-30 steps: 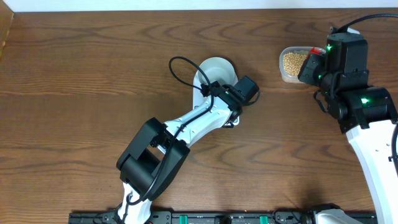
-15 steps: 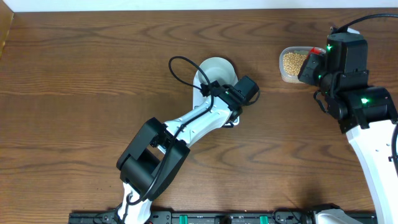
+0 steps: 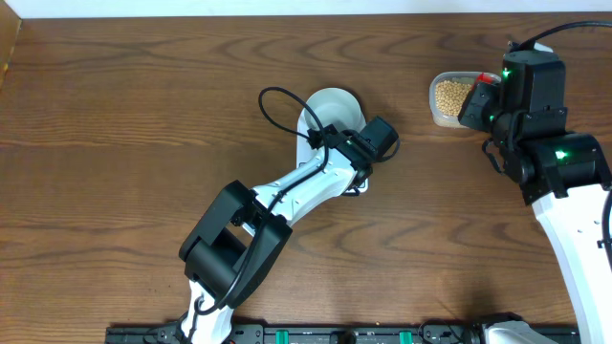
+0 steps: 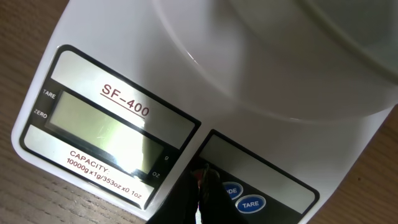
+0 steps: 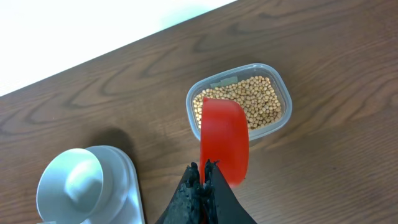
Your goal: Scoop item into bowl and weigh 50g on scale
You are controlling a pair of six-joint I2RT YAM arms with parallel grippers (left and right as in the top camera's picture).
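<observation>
The white scale (image 4: 118, 53) fills the left wrist view, with the pale bowl (image 4: 298, 56) standing on its platform. My left gripper (image 4: 202, 179) is shut, its tips down on the button panel where a bit of red shows, just left of the blue buttons (image 4: 250, 203). The LCD (image 4: 102, 127) shows no digits I can read. My right gripper (image 5: 204, 169) is shut on the handle of a red scoop (image 5: 225, 140), which hangs over the near edge of a clear tub (image 5: 281, 84) full of tan beans (image 5: 261, 102). From overhead, the bowl (image 3: 333, 105) shows beside the left arm.
The tub of beans (image 3: 449, 96) stands at the back right of the wooden table, about a hand's width right of the scale (image 5: 127, 180) and bowl (image 5: 68, 180). The left arm lies diagonally across the table's middle, and a black cable (image 3: 273, 100) loops beside the bowl.
</observation>
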